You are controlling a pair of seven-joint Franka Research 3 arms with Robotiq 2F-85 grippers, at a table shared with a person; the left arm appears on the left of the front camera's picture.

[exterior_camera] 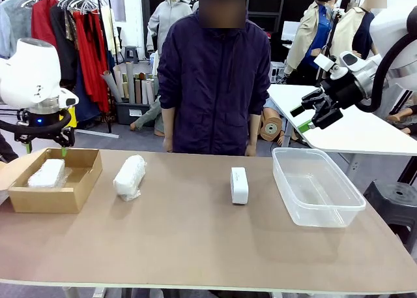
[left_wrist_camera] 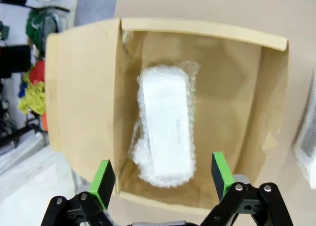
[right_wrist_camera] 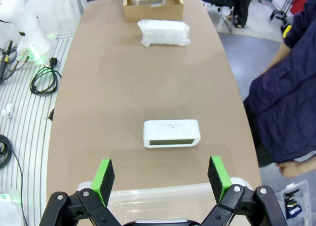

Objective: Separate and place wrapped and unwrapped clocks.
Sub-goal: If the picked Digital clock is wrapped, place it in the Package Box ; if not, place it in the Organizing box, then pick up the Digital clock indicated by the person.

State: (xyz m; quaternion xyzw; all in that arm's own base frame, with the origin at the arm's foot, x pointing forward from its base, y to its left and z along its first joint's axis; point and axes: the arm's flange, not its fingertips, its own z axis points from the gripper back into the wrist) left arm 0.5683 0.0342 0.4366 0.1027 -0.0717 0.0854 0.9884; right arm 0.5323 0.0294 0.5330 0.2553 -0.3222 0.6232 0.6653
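At lower centre of the left wrist view, my left gripper [left_wrist_camera: 160,172] hangs wide open, empty, over the cardboard box [left_wrist_camera: 84,87] holding one wrapped clock [left_wrist_camera: 165,129]. My right gripper [exterior_camera: 303,117], upper right of the front view, is likewise open and holds nothing. Second wrapped clock [exterior_camera: 129,177] lies just beside the box; unwrapped clock [exterior_camera: 239,184] stands mid-frame. Judged next: straddle that second one, box it.
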